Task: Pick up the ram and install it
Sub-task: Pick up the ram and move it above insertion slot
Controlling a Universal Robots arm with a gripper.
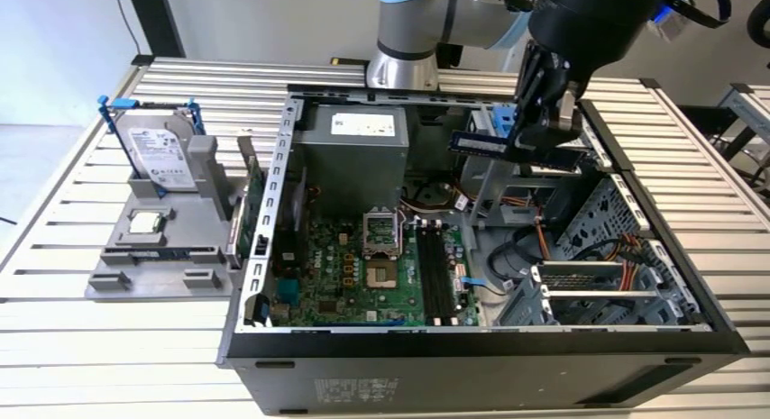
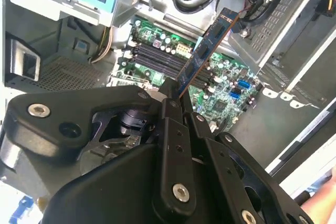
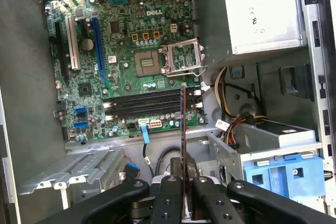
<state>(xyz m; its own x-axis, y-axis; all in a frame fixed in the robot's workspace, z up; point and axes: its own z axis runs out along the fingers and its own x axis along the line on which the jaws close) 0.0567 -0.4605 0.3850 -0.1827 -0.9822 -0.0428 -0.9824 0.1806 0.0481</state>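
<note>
A slatted metal desk (image 1: pixel 108 347) carried an open computer case (image 1: pixel 481 369) lying on its side. The ram (image 1: pixel 511 147) hung in the air, well above the memory slots (image 1: pixel 435 266) and off toward the drive bays from them. The hand (image 1: pixel 544 131) was closed on it, fingers pinching its flat faces. That grip likely left a long edge free for seating. In the first wrist view the ram (image 3: pixel 182 124) showed edge-on, and its length seemed to run crosswise to the slots (image 3: pixel 147 103), so it was not lined up with them. The slots looked empty, so nothing was installed. Well apart from the slots, outside the case on the exterior view's left, a grey holder (image 1: pixel 157 275) kept a hard drive (image 1: pixel 157 149) upright and a processor chip (image 1: pixel 147 223) flat, presumably for easy picking.
</note>
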